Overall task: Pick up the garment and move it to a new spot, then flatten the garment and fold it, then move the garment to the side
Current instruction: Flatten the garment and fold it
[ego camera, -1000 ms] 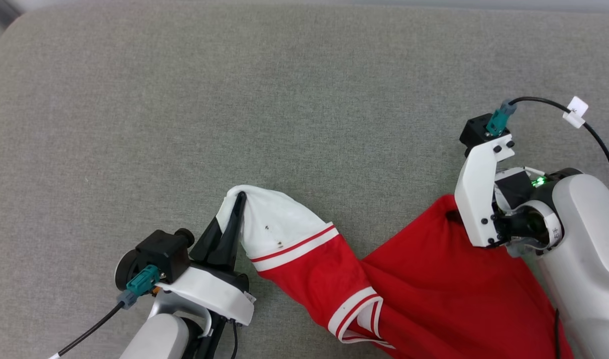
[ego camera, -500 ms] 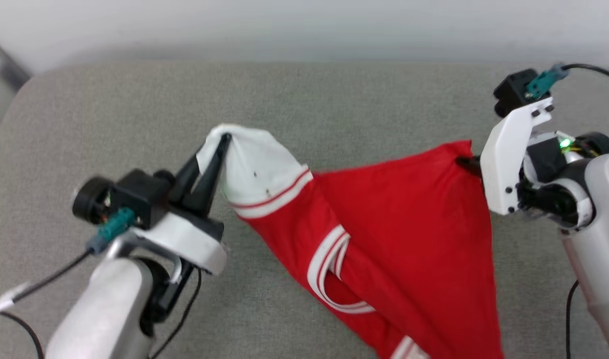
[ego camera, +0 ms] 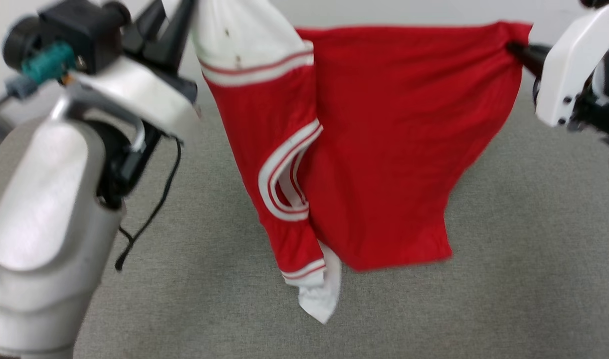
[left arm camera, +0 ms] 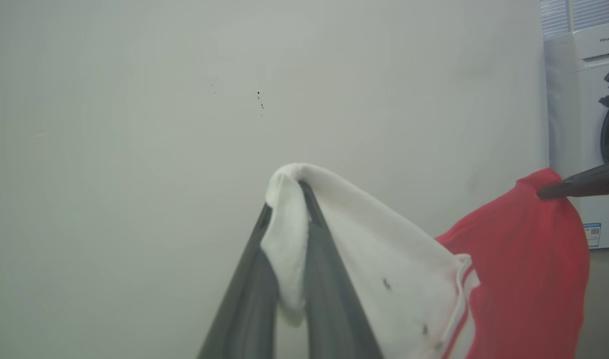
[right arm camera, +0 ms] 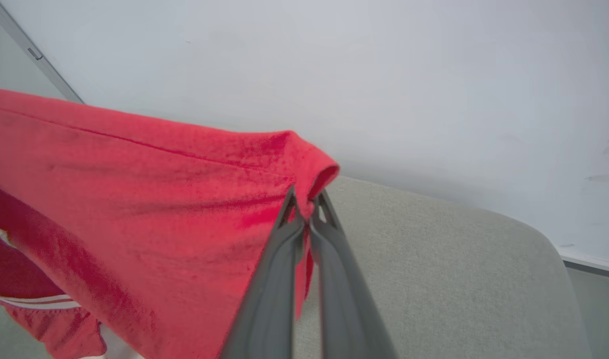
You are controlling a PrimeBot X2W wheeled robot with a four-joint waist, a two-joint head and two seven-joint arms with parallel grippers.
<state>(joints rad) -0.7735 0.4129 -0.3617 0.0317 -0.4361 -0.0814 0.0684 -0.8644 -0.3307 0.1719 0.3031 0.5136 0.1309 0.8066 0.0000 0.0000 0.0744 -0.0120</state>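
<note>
The red garment (ego camera: 384, 149) hangs spread in the air above the grey cloth-covered tabletop (ego camera: 508, 279), its top edge pulled taut. The left fingers (left arm camera: 324, 259) are clenched on a white sleeve at one top corner. The right fingers (right arm camera: 279, 269) pinch the red cloth at the other.

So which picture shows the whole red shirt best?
The head view: the garment hangs almost whole there. The left wrist view catches its pinched white sleeve, the right wrist view a pinched red edge.
</note>
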